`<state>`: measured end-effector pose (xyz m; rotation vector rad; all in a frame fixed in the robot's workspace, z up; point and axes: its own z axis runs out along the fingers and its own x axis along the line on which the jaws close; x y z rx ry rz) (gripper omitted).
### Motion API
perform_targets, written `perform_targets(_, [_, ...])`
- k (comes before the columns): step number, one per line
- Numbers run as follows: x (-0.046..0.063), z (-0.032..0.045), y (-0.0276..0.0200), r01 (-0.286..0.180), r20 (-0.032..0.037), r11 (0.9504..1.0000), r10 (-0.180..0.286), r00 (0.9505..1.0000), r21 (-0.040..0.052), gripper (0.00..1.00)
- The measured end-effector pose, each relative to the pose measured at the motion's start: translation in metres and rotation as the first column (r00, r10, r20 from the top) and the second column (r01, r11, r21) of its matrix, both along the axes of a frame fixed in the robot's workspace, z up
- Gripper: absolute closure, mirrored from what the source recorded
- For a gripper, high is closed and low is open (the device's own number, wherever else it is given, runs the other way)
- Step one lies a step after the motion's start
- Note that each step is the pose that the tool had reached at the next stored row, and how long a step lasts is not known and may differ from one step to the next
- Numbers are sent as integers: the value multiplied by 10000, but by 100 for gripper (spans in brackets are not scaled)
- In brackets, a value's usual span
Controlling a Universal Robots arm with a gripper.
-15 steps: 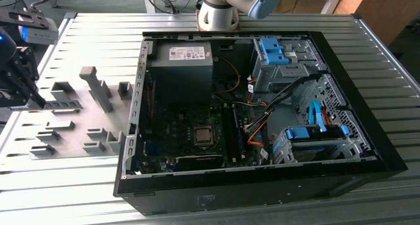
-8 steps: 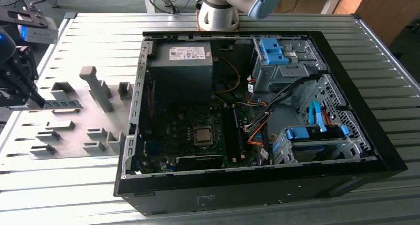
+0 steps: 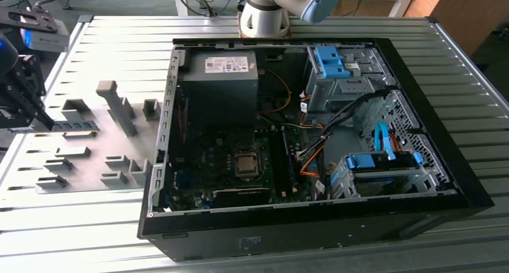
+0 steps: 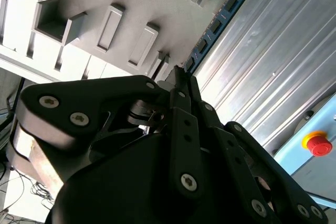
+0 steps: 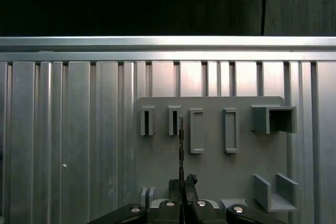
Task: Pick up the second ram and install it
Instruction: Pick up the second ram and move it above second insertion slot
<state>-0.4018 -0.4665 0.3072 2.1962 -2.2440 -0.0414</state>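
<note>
While its jaws are closed narrow on the ram (image 5: 181, 140), the gripper (image 5: 182, 183) hangs over a grey plate (image 5: 215, 177).
In both wrist views the thin blue board, held near one end, stands on edge and runs out from the fingertips (image 4: 178, 77) along the plate. In the exterior view the plate lies on the ribbed tabletop (image 3: 104, 46), at the exterior view's left of the open case (image 3: 318, 240).

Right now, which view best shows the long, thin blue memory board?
Second wrist view: the long, thin blue memory board shows its face and dark chips, held in the gripper. The first wrist view gives the board edge-on, the exterior view a dark strip.
</note>
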Motion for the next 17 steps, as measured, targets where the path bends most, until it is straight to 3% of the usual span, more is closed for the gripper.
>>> perform_targets(17, [0,36,0,0,0,10000,0,10000,0,86])
